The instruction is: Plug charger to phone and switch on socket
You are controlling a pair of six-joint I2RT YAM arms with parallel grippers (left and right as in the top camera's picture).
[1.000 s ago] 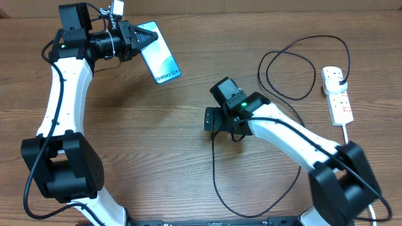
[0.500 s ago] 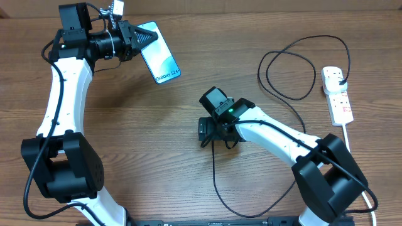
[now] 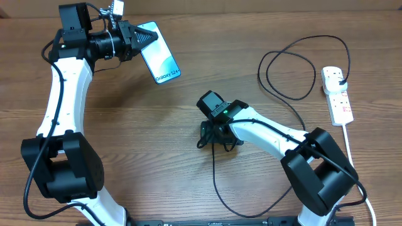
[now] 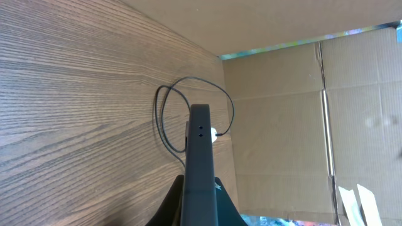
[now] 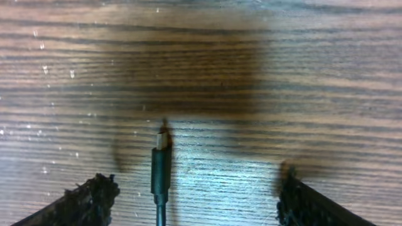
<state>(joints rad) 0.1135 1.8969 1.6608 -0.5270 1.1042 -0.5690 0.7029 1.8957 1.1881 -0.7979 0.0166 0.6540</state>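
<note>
Overhead view shows the phone (image 3: 160,58) at the far left, clenched by one end in the left fingers (image 3: 139,37), screen up, its free end angled toward the middle of the bench (image 3: 125,144). The charger (image 3: 213,172) lies limp on the wood, a thin black cable looping from the socket (image 3: 338,94) at the far right, down toward the near edge and back up to the middle, where its connector (image 5: 162,140) ends. The right fingers (image 5: 94,196) are spread wide either side of that tip, touching nothing. I judge the cable light and floppy, so a hold far back would let the tip droop; the stiff sleeve just behind the metal is the place to pinch, leaving the metal clear. The phone looks rigid and smooth-edged, probably slippery, so a push at its port could twist it in the grip
</note>
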